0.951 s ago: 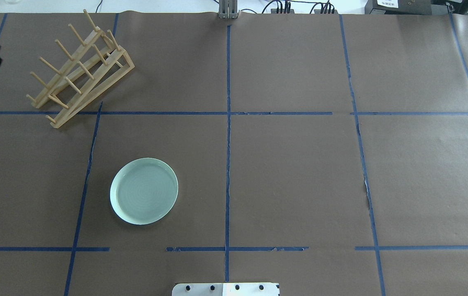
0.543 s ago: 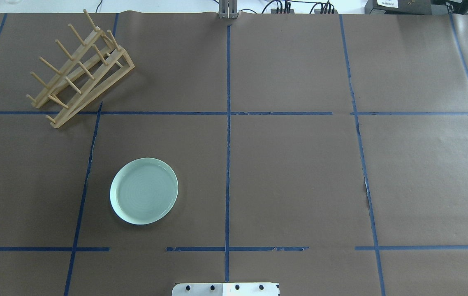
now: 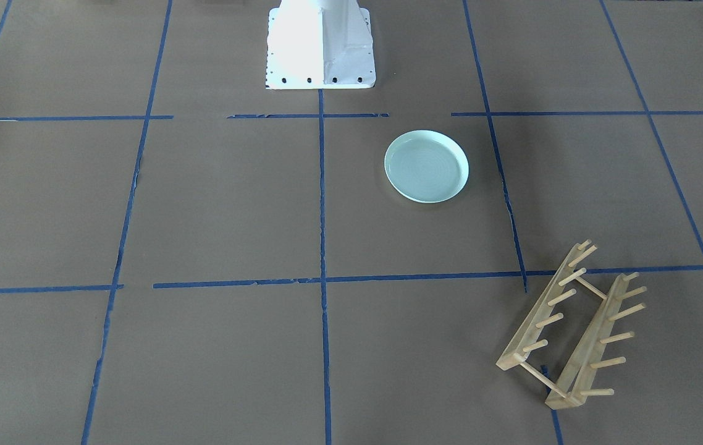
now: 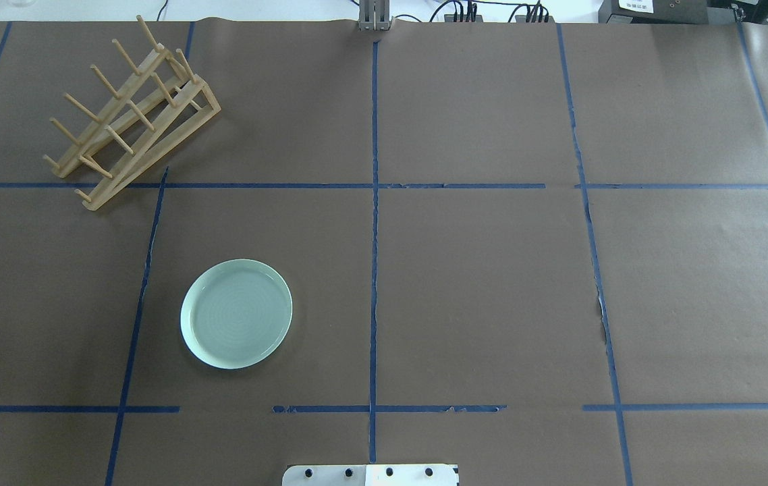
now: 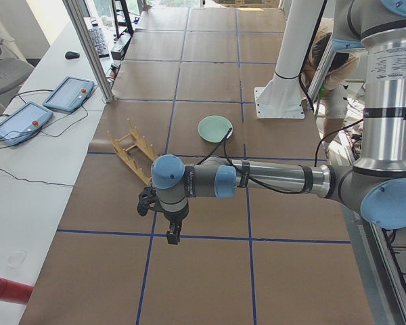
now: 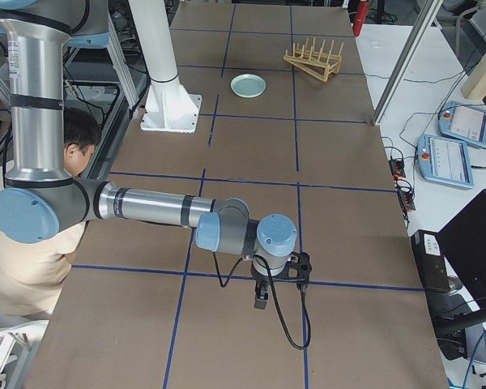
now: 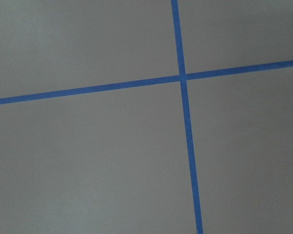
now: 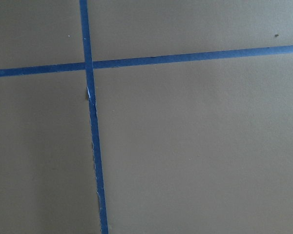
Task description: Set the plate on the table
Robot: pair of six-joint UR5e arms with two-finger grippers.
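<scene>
The pale mint-green plate (image 4: 236, 314) lies flat on the brown paper table (image 4: 492, 283), alone and untouched. It also shows in the front view (image 3: 427, 165), the left view (image 5: 215, 126) and the right view (image 6: 249, 85). My left gripper (image 5: 170, 235) hangs over the table's left end, far from the plate; I cannot tell if it is open or shut. My right gripper (image 6: 261, 301) hangs over the table's right end, equally far off; I cannot tell its state. Both wrist views show only paper and blue tape.
A wooden peg rack (image 4: 131, 115) stands at the far left, also in the front view (image 3: 574, 327). The white robot base (image 3: 320, 46) sits at the near middle edge. A person (image 6: 77, 138) stands beside the base.
The left gripper, seen at the overhead view's far left edge one second ago, has moved out of that view. The plate and rack have not moved.
</scene>
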